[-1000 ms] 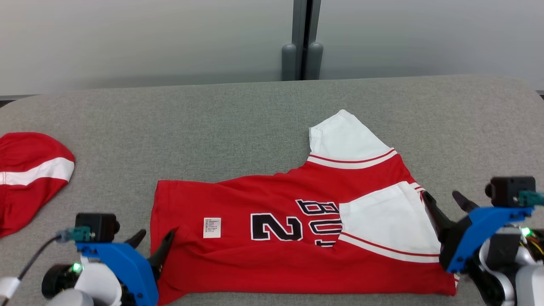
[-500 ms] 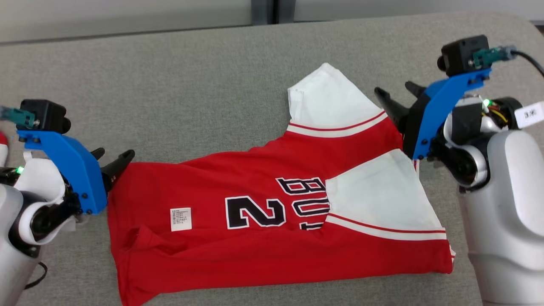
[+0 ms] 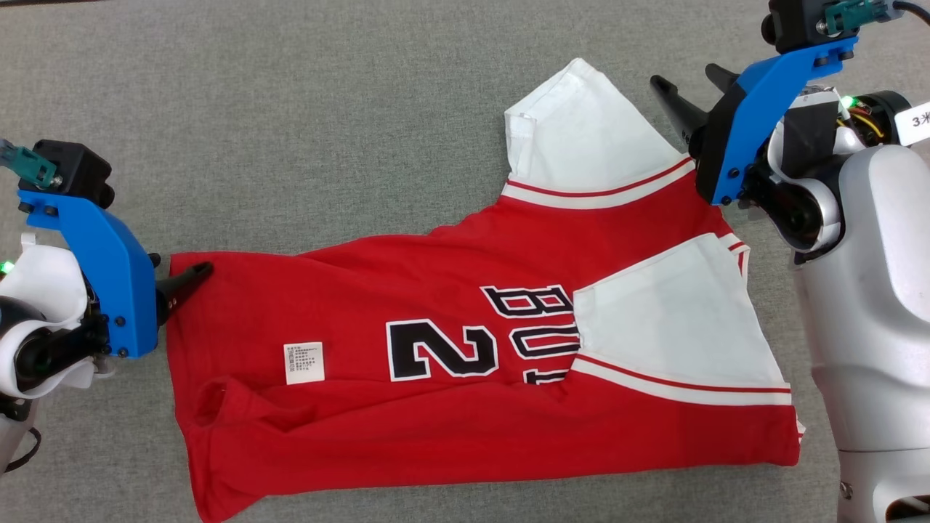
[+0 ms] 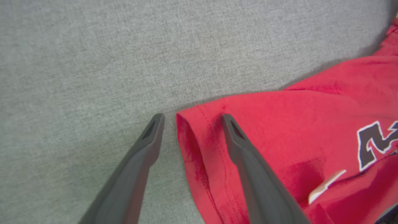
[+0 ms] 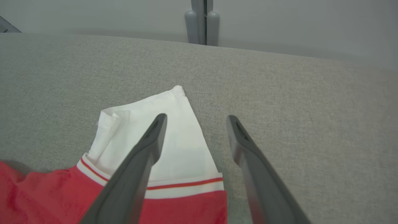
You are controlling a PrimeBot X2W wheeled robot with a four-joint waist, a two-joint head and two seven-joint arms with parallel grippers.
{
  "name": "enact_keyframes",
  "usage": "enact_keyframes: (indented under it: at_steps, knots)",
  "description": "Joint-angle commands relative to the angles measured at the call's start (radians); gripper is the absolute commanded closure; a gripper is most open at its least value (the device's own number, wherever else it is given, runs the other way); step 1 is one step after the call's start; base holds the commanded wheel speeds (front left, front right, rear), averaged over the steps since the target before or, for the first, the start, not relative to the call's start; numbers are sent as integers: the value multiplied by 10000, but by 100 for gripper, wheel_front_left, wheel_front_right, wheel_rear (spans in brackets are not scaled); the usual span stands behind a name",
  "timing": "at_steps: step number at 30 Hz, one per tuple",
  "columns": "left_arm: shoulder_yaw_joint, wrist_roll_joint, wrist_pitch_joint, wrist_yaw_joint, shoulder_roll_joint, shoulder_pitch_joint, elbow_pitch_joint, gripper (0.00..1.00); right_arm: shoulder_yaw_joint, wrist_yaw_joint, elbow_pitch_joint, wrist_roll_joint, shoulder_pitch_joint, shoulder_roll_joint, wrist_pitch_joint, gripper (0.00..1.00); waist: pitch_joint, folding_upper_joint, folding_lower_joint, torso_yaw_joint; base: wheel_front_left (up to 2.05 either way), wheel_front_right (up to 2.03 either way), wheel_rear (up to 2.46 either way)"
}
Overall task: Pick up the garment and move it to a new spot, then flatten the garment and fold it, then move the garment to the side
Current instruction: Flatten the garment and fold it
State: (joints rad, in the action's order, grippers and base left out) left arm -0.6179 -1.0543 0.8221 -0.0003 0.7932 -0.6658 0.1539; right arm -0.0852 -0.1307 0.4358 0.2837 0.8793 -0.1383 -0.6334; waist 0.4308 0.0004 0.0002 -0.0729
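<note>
Our red basketball jersey (image 3: pixel 465 378) lies spread on the grey cloth-covered table (image 3: pixel 290 109), hem to the left, white sleeves to the right. Our left gripper (image 4: pixel 192 117), fingers wide apart and empty, straddles the hem's far left corner. Our right gripper (image 5: pixel 196 117), equally wide and holding nothing, straddles the right edge of the far sleeve (image 3: pixel 581 123).

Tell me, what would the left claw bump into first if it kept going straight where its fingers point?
Probably the red jersey: its hem corner lies between the left gripper's open fingers, one over the cloth. Past that, just grey table. How high the fingers hover is unclear.
</note>
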Motion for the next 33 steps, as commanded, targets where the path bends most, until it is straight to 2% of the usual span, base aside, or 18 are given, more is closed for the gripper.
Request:
enact_keyframes:
  at_steps: [1, 7, 8, 10, 20, 26, 33]
  knots:
    - [34, 75, 6, 43, 77, -59, -76, 0, -14, -2, 99, 38, 184, -104, 79, 0, 67, -4, -2, 53, 0, 0, 0]
    - [-3, 84, -114, 144, -57, 56, -84, 0, -165, -3, 445, 7, 450, -116, 190, 0, 344, -4, -2, 143, 0, 0, 0]
    - [-88, 167, -102, 80, -48, 40, -53, 9, -234, -3, 501, -38, 527, -126, 180, 0, 391, -4, -2, 145, 0, 0, 0]
    - [-273, 150, 100, 23, -65, 79, 76, 100, -359, -3, 647, -98, 671, -147, 120, 0, 489, -4, -2, 160, 0, 0, 0]
    - [-700, 193, -74, -482, -760, 65, -130, 100, -563, -3, 2004, -860, 1731, -201, 31, 0, 940, -4, -2, 772, 0, 0, 0]
    - [-984, 370, -365, -779, -1228, -141, -86, 100, -808, -2, 3066, -1838, 2221, -613, -216, 0, 1053, -4, -2, 1232, 0, 0, 0]
    - [-1179, 598, -844, -1021, -1559, -345, 159, 100, -871, -3, 3811, -1741, 2401, -562, -113, 0, 1058, -4, -2, 1524, 0, 0, 0]
